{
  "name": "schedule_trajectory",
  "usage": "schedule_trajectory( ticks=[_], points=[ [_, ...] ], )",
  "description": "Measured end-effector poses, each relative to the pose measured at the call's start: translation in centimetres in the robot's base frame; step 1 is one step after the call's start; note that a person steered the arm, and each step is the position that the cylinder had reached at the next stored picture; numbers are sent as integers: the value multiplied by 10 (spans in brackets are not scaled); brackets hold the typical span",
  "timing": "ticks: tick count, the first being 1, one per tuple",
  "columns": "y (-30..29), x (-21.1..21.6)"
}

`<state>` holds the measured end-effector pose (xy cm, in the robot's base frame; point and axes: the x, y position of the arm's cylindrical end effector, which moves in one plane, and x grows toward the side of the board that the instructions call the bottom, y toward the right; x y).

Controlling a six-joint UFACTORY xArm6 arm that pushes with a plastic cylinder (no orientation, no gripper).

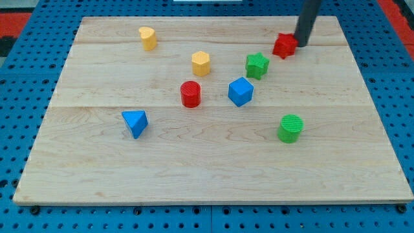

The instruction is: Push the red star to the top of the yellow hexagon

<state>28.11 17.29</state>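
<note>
The red star [284,46] lies near the view's top right of the wooden board [213,168]. My tip [301,44] touches the star's right side; the dark rod rises from it to the view's top edge. The yellow hexagon [201,63] stands left of the star and slightly lower, near the board's middle top. A green star [257,65] lies between the two, a little below the line from one to the other.
A second yellow block [148,38] stands at the top left. A red cylinder [191,94] and a blue cube-like block [240,91] sit below the hexagon. A blue triangle-like block [135,123] is at the left, a green cylinder [290,128] at the lower right.
</note>
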Motion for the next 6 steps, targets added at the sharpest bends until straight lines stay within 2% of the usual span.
schedule_trajectory(
  ticks=[2, 3, 4, 6],
  points=[
    [-44, -9],
    [-16, 1],
    [-35, 9],
    [-124, 15]
  ],
)
